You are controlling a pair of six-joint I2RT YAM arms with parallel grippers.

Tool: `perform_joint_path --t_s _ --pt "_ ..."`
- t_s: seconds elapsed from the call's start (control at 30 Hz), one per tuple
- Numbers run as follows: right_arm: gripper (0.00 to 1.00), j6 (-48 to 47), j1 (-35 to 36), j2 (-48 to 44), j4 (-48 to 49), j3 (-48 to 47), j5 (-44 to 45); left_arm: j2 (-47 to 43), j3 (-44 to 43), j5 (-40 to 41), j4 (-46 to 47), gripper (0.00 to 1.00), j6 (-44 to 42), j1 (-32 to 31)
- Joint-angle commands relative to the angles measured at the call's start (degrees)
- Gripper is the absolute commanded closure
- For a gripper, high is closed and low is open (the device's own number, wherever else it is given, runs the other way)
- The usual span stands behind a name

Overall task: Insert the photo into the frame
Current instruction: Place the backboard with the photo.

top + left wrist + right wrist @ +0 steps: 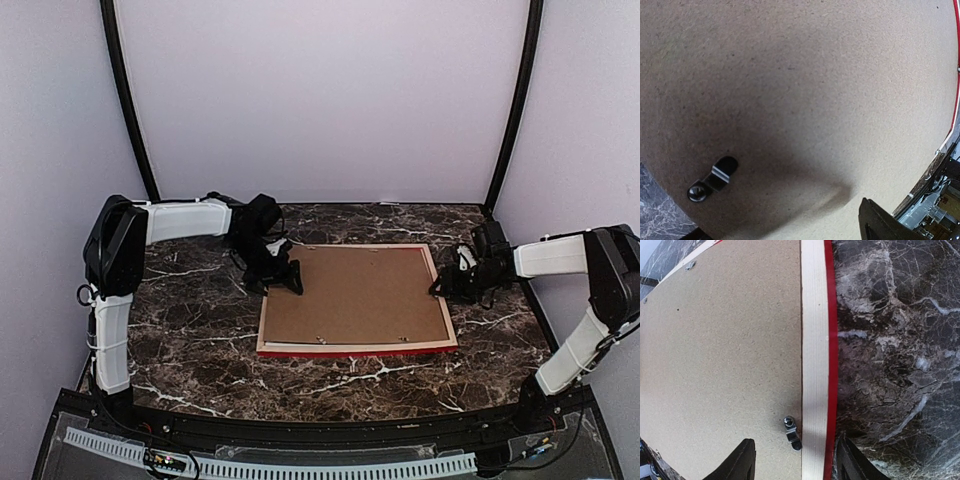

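The frame [355,349] lies face down in the middle of the table, its pale wood back up and a red edge showing at the front. A brown backing board [350,295] fills it. The photo is hidden. My left gripper [283,280] is open low over the board's left edge; in the left wrist view the board [805,90] fills the picture, with a metal turn clip [710,182]. My right gripper [796,452] is open astride the frame's right rail [812,340] and a turn clip [792,432]; it grips nothing.
The dark marble table [200,330] shows bare around the frame, with pale walls close behind and at the sides. More small clips [322,338] sit along the board's near edge. The arm bases [115,380] stand at the near corners.
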State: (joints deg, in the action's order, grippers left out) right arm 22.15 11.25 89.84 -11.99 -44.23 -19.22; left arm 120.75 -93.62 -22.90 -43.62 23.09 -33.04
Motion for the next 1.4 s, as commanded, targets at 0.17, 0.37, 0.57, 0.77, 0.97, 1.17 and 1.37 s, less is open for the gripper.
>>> perform_joint_path --t_s 0.17,0.37,0.57,0.77,0.97,1.17,1.37 --pt "0.43 0.0 -0.2 0.4 1.8 0.8 -0.5 -2.1 -3.1 2.4 -4.5 0.15 -1.7 -0.3" --pt "0.43 -0.1 -0.2 0.5 1.8 0.8 -0.3 -2.1 -2.8 -0.9 -3.0 0.15 -1.1 -0.3" --pt "0.43 0.0 -0.2 0.9 2.0 0.7 -0.5 -2.1 -2.1 -1.6 -2.3 0.14 -0.9 -0.3" --pt "0.43 0.3 -0.1 1.1 2.4 0.8 -0.9 -2.0 -2.6 -0.5 -2.8 0.14 -1.3 -0.6" --pt "0.44 0.4 0.3 1.4 2.6 0.7 -1.2 -1.9 -4.7 3.3 -5.6 0.14 -2.2 -1.1" --pt "0.43 0.6 0.5 1.8 2.5 0.4 -1.1 -2.1 -6.2 4.9 -7.2 0.14 -2.5 -1.5" --pt "0.43 0.5 0.6 1.8 2.3 0.5 -1.0 -2.0 -6.3 4.3 -6.9 0.14 -2.6 -1.8"
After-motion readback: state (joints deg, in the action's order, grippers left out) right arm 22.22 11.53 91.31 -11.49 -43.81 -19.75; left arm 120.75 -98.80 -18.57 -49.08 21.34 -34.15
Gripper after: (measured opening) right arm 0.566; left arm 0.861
